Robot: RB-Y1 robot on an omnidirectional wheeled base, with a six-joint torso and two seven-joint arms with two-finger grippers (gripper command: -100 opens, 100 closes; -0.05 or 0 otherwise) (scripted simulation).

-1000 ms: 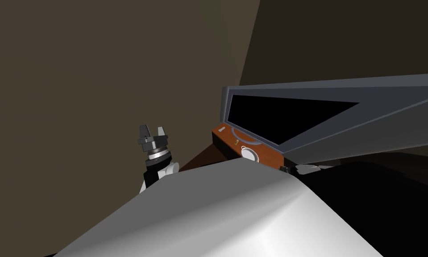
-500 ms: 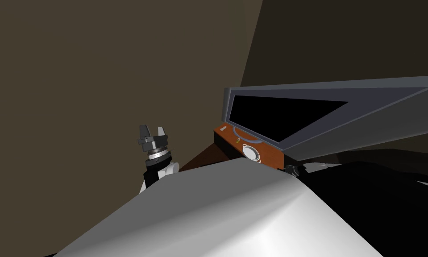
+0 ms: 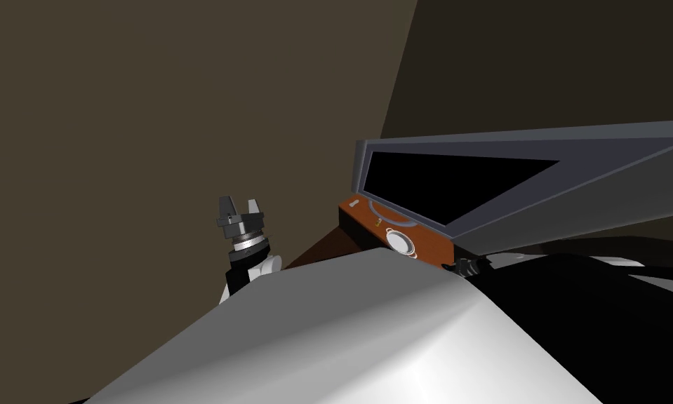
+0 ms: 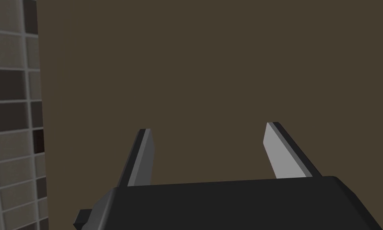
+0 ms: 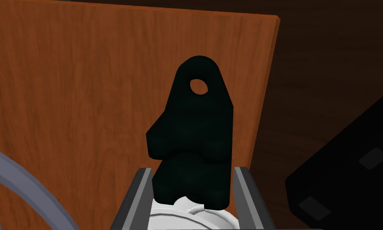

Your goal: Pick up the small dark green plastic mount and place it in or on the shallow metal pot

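Observation:
In the right wrist view the dark green mount (image 5: pixel 194 135), a flat piece with a round hole near its tip, stands between the fingers of my right gripper (image 5: pixel 193 169), which is shut on it. It hangs over the brown wooden table top (image 5: pixel 66 88). The white rim of the shallow pot (image 5: pixel 186 215) shows just below the mount, at the gripper's body. In the head view the pot (image 3: pixel 400 242) sits on the table (image 3: pixel 429 249), and my right gripper (image 3: pixel 463 266) is at the table's near corner. My left gripper (image 3: pixel 240 205) (image 4: pixel 209 127) is raised and open, holding nothing.
A large dark screen in a grey frame (image 3: pixel 468 144) stands over the table, its grey ring base (image 5: pixel 22 175) beside the pot. A small white piece (image 3: pixel 354 204) and a small yellow item (image 3: pixel 377 221) lie further along the table. A black block (image 5: pixel 346 179) lies beyond the table's edge.
In the head view the table, pot and screen have shifted a little to the right, so I have moved. My right gripper has shifted slightly along the table's near corner. The left arm holds its pose.

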